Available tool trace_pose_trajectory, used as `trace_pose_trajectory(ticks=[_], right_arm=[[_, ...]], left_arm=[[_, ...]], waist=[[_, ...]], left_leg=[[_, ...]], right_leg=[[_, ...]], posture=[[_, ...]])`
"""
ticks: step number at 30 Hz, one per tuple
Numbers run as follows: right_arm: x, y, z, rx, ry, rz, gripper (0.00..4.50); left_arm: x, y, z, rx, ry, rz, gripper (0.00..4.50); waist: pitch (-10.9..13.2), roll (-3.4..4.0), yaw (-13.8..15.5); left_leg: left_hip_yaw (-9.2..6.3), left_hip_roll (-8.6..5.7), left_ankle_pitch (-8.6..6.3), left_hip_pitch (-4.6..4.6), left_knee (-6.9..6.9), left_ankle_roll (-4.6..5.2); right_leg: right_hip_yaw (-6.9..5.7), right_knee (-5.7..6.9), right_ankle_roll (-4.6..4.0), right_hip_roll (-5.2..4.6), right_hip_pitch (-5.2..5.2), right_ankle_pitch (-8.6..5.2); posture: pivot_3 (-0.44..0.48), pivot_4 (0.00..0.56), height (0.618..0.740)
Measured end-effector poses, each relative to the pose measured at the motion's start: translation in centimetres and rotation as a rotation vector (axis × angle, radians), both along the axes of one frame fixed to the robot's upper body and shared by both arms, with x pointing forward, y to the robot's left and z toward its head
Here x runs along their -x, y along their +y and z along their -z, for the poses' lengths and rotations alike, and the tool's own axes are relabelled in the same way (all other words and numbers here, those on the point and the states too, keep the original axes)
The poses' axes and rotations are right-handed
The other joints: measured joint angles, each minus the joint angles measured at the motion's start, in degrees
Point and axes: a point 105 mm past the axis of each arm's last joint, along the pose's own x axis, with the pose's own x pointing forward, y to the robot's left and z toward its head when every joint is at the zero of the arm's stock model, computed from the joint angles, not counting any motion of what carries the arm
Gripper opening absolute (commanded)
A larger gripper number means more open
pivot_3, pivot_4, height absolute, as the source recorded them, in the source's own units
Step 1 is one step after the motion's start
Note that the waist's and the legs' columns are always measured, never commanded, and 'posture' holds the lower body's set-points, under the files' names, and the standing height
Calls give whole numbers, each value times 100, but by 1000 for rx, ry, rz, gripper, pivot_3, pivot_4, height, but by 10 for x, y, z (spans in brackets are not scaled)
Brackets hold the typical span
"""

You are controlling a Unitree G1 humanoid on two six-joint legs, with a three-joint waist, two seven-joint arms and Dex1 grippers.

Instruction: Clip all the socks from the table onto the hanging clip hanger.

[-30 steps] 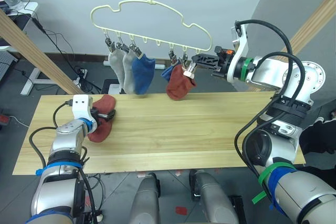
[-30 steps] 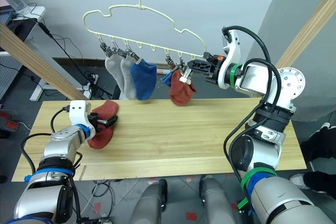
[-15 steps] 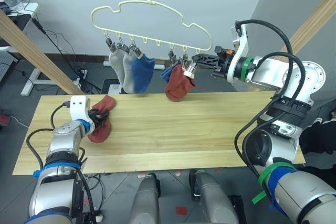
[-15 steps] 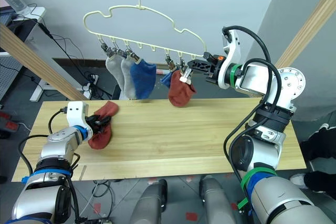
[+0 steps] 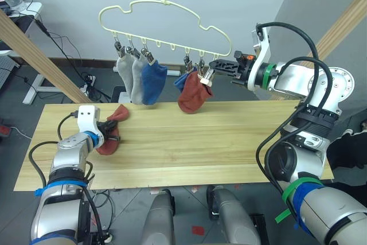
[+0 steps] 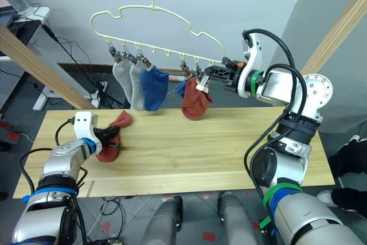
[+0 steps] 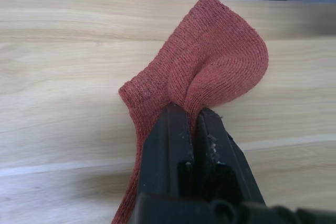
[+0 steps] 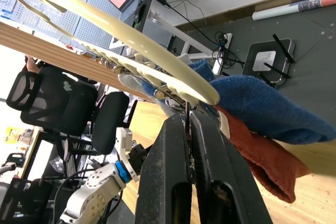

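On the table (image 5: pixel 229 136), near its left end, lies a rust-red sock (image 5: pixel 114 120). My left gripper (image 5: pixel 109 128) is shut on a raised fold of this sock (image 7: pixel 220 66), fingers (image 7: pixel 170 129) pinched together. The pale-yellow clip hanger (image 5: pixel 166 2) hangs above the far edge. Two grey socks (image 5: pixel 127 78), a blue sock (image 5: pixel 152 81), a second blue sock (image 5: pixel 183 78) and a rust-red sock (image 5: pixel 191 96) hang from its clips. My right gripper (image 5: pixel 213 68) is shut on a metal clip (image 8: pixel 186 109) at the hanger's right end, beside the hanging rust-red sock.
Slanted wooden poles stand at the left (image 5: pixel 40 55) and at the right (image 5: pixel 344 21) of the table. Cables and a power strip (image 5: pixel 86 78) lie on the floor behind. A white desk (image 5: pixel 23 12) stands at the far left.
My left gripper has closed on the rust-red sock and bunched it up. The hanging socks have swung slightly left. The right arm has not moved.
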Motion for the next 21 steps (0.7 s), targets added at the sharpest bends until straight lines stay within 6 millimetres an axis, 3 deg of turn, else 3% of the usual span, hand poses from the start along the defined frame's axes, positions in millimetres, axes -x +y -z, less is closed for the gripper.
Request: trace_pose_trajectory(ticks=[5,9,13,15,21], right_arm=[[0,-3,-2,-3,-4,7,0],[0,-2,-1,-5,-1,2,0],[-1,3,3,-29,30,-18,0],[0,8,4,-36,37,-35,0],[0,7,2,-51,33,-37,0]], left_arm=[[36,-63,-39,-49,-129,358,13],[55,-101,-71,-70,-234,548,13],[75,-168,-112,-46,-428,837,13],[75,-179,-118,-54,-455,876,13],[65,-185,-112,-47,-452,854,13]], waist=[[1,2,-49],[1,2,-44],[1,2,2],[1,2,-2],[1,2,-48]], left_leg=[[-2,11,0,-2,-10,-1],[-1,-3,1,-2,-7,0],[2,-11,1,-2,1,0],[5,-8,1,0,2,0],[2,-1,0,-1,-1,1]], right_leg=[[6,-2,-7,-26,-4,3],[3,-8,19,-15,-1,-13],[4,-16,21,-6,7,-14],[7,-15,21,1,7,-14],[4,-15,22,10,4,-14]], posture=[[-14,312,740],[-1,309,740],[0,307,740],[0,307,740],[-18,303,740]])
